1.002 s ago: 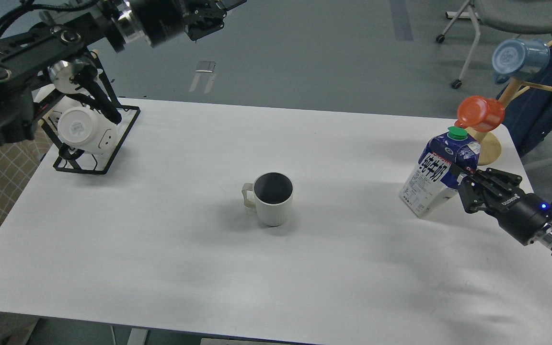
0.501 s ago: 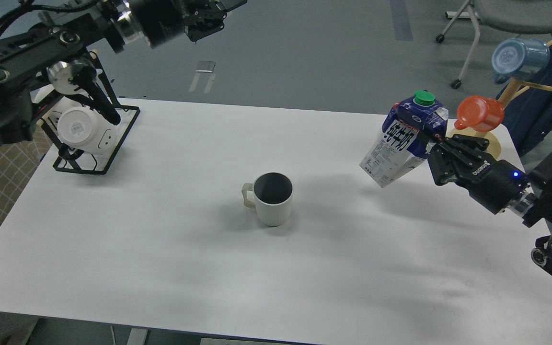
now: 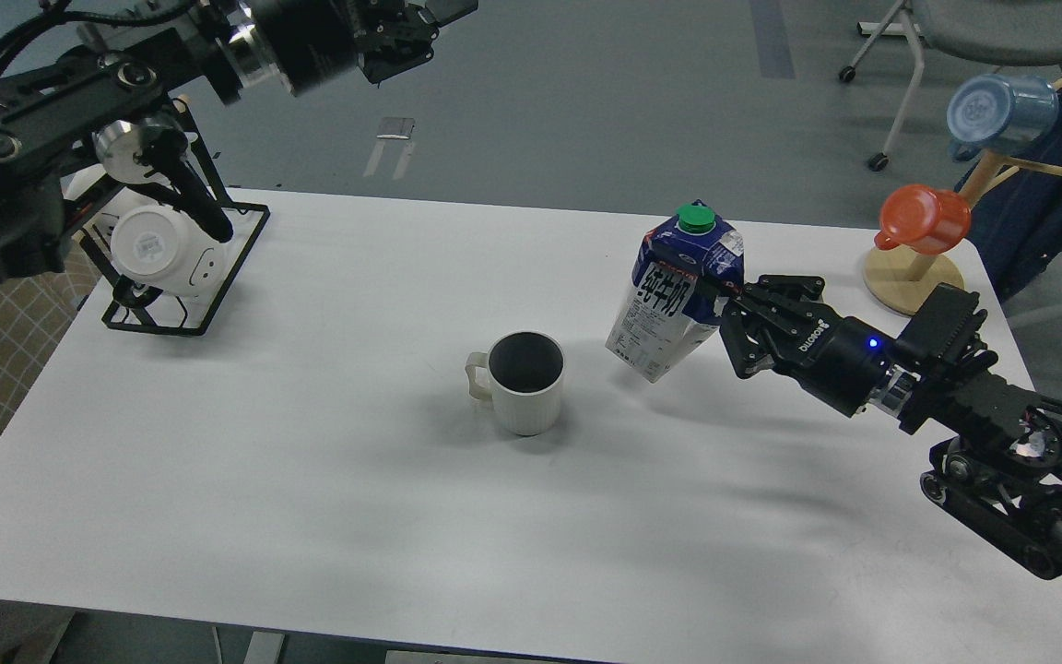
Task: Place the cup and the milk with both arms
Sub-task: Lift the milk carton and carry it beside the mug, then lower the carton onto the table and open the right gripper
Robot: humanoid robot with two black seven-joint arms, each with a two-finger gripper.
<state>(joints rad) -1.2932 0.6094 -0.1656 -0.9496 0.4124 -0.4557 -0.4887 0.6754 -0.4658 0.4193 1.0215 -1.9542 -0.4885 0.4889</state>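
Observation:
The white ribbed mug [image 3: 525,382] with a dark inside stands upright near the middle of the white table [image 3: 310,498], handle to the left. My right gripper [image 3: 732,312] is shut on the dark blue and white milk carton [image 3: 672,294] with a green cap. It holds the carton tilted, above the table, just right of the mug. My left gripper [image 3: 411,28] is high at the top left, beyond the table's far edge, away from the mug; its fingers cannot be told apart.
A black wire rack [image 3: 182,277] with white bowls stands at the table's far left. A wooden cup stand [image 3: 914,272] at the far right carries an orange cup [image 3: 926,219] and a translucent blue cup [image 3: 997,108]. A chair stands behind.
My right gripper has lifted the carton off the table at the far right and carried it left, to just beside the mug. The left arm has barely moved.

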